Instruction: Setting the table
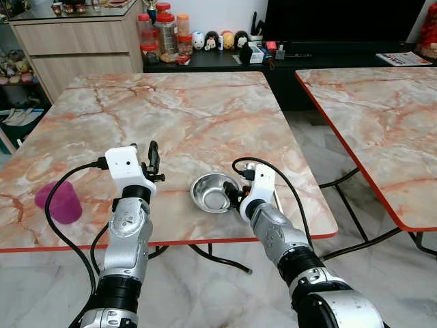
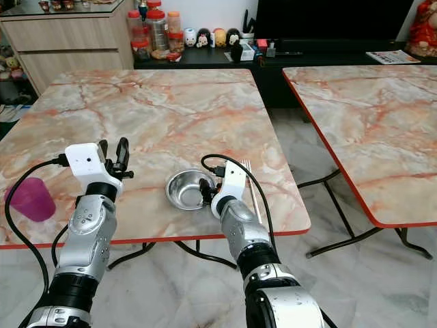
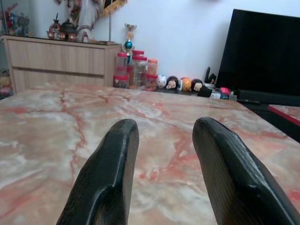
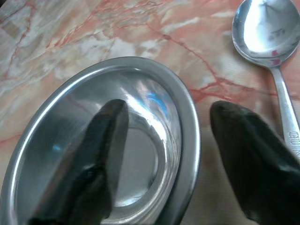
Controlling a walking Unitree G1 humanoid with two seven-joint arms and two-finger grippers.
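A small steel bowl stands near the front edge of the marble table. My right gripper is open and straddles the bowl's right rim, with one black finger inside the bowl and the other outside on the tabletop. A steel spoon lies just beyond that outer finger, with cutlery showing to the right of my wrist. My left gripper hovers over the table left of the bowl, open, with nothing between its fingers. A purple cup lies at the table's front left.
A second marble table stands to the right, with a floor gap between the two. Behind are a wooden cabinet, several jars and figurines on a dark low shelf, and a black screen.
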